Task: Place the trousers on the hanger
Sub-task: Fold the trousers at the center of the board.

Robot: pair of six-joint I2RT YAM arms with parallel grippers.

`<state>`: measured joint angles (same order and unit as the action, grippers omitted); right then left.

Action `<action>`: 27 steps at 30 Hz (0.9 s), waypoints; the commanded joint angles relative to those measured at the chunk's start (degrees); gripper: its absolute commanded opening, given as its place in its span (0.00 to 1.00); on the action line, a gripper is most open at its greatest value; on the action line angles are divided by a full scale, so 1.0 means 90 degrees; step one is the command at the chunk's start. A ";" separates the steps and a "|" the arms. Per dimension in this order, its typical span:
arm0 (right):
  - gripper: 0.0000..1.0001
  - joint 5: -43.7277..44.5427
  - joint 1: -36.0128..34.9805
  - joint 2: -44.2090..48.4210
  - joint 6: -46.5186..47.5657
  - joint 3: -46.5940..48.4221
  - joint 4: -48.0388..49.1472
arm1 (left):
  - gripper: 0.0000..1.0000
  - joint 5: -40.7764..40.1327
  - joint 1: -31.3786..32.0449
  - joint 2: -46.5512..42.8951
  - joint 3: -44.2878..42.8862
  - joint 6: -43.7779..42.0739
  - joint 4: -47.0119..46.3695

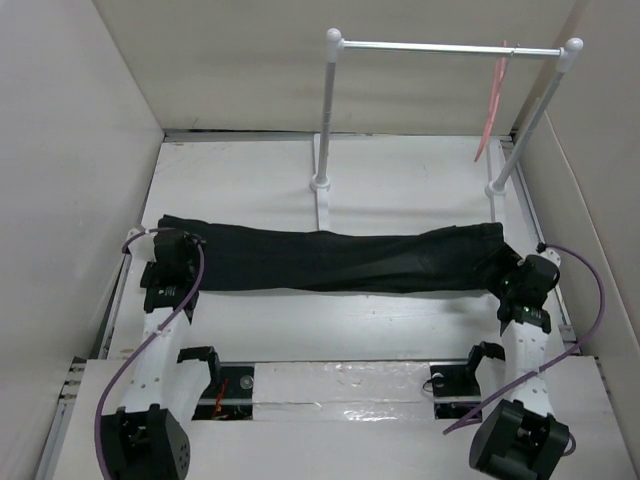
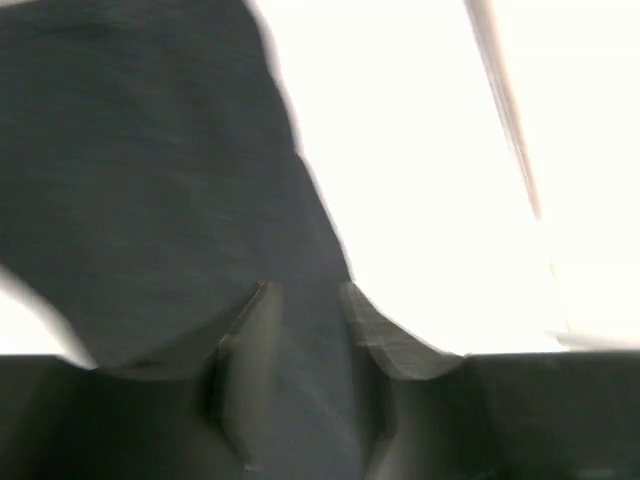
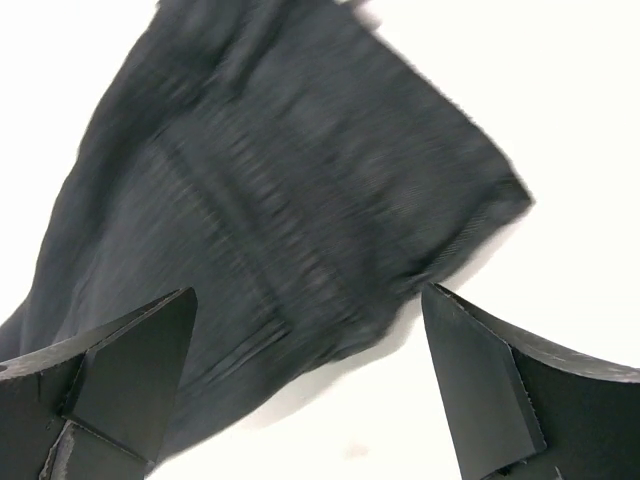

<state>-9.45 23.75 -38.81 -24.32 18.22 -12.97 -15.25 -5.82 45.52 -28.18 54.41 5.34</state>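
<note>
Lying flat on the white desk [image 1: 400,190], the black trousers [image 1: 330,258] stretched from side to side in one long band, just in front of the foot of the white-and-silver rail [image 1: 450,47]. The pink hanger [image 1: 493,105] hung by its hook from the rail's bar, close to the right post, well apart from the cloth below.

The left tool [image 1: 172,248] sat at the left end of the trousers. In its own wrist view, which was blurred, the two fingers [image 2: 245,340] stood close together with dark cloth [image 2: 150,160] running down between them, so the left tool [image 2: 308,300] appeared to be nearly shut above the fabric.

The right tool [image 1: 515,272] was at the right end of the garment. Its wrist view showed the fingers [image 3: 130,360] spread wide, one at each lower corner, with the right tool [image 3: 310,300] holding nothing. The ribbed, gathered end of the trousers [image 3: 280,180] lay on the desk beneath the gap, and one corner of that end reached out toward the right finger without touching it.
</note>
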 commanded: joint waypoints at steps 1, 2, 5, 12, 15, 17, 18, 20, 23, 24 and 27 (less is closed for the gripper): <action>1.00 0.0318 0.0397 -0.0383 -0.0198 0.0124 0.0464 | 0.23 0.0541 0.0597 -0.0116 -0.0238 -0.0099 -0.0944; 1.00 0.0192 0.0718 -0.0501 -0.0237 0.0057 0.0561 | 0.10 0.0619 0.0772 -0.0010 -0.0228 -0.0089 -0.1110; 1.00 -0.0101 0.1130 -0.0988 -0.0529 -0.0119 0.1089 | 0.00 0.0542 0.1835 0.0370 -0.0257 -0.0069 -0.1647; 1.00 -0.0404 0.1551 -0.2306 -0.0862 0.0007 0.2084 | 0.00 -0.1134 0.4970 0.1962 -0.0872 -0.0498 -0.2283; 0.95 -0.0657 0.1551 -0.2776 -0.0989 0.0114 0.2649 | 0.00 -0.1760 0.5994 0.2568 -0.1058 -0.0577 -0.2235; 0.81 -0.0785 0.1551 -0.2895 -0.1019 0.0134 0.2905 | 0.00 -0.2016 0.6359 0.2881 -0.1009 -0.0470 -0.2234; 0.74 -0.0940 0.1551 -0.2914 -0.1019 0.0105 0.3187 | 0.00 -0.2104 0.6602 0.2979 -0.0951 -0.0354 -0.2370; 0.44 -0.1088 0.1454 -0.2730 -0.0942 0.0037 0.3433 | 0.00 -0.2115 0.6769 0.3241 -0.0805 -0.0265 -0.2585; 0.12 -0.1118 0.0910 -0.1931 -0.0581 0.0046 0.3327 | 0.00 -0.2076 0.7033 0.3671 -0.0697 -0.0079 -0.2820; 0.07 -0.0982 0.0694 -0.1658 -0.0425 0.0152 0.2949 | 0.00 -0.2172 0.7092 0.3789 -0.0735 -0.0031 -0.2820; 0.01 -0.0825 -0.0232 -0.0632 0.0220 0.0387 0.2255 | 0.00 -0.2232 0.7093 0.4199 -0.0813 0.0116 -0.2782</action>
<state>-16.67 28.10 -50.57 -28.14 18.11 8.86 -32.14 57.74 81.67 -35.20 53.47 -17.80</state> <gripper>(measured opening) 0.180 0.003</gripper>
